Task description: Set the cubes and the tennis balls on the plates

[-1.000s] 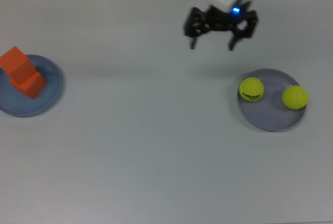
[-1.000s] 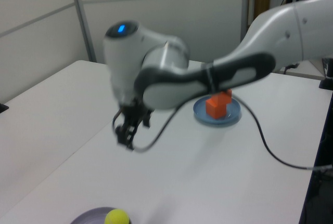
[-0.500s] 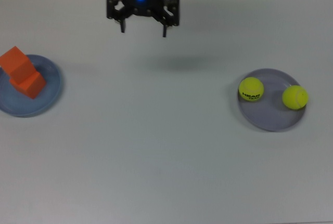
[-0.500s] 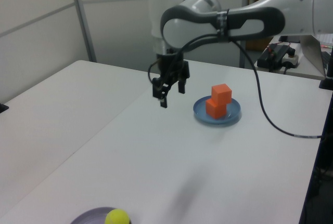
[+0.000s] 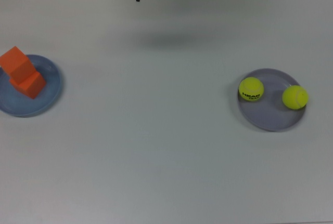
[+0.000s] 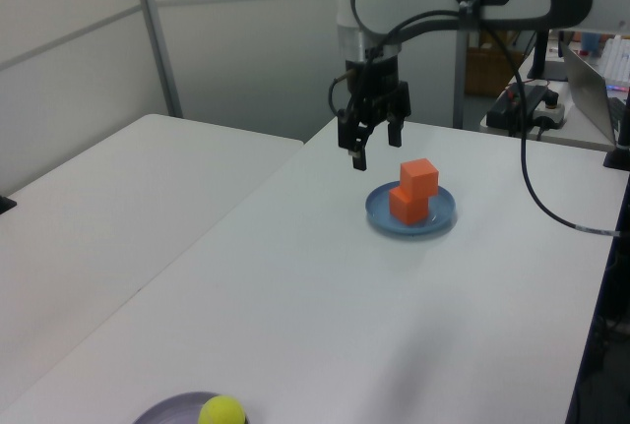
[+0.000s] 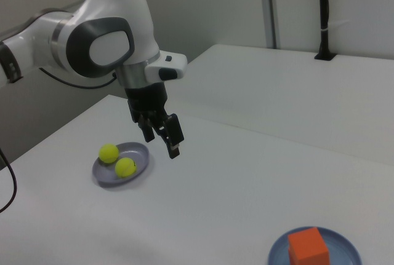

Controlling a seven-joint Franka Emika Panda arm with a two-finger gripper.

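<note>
Apparently done: cubes [image 5: 22,74] stacked on the blue plate [image 5: 52,86], tennis balls [image 5: 251,89] on the lavender plate [image 5: 270,120], gripper [image 6: 372,139] aloft, fingers spread, empty; you need only park.

The arm [image 7: 92,37] was glossy white with rounded dark grey joint covers, and a black cable [image 6: 536,198] trailed along it. Its gripper [image 6: 373,139] was black, with two slim fingers [image 7: 174,136] at six o'clock.

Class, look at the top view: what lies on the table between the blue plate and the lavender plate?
Nothing: in the top view the table is bare between the blue plate and the lavender plate.
</note>
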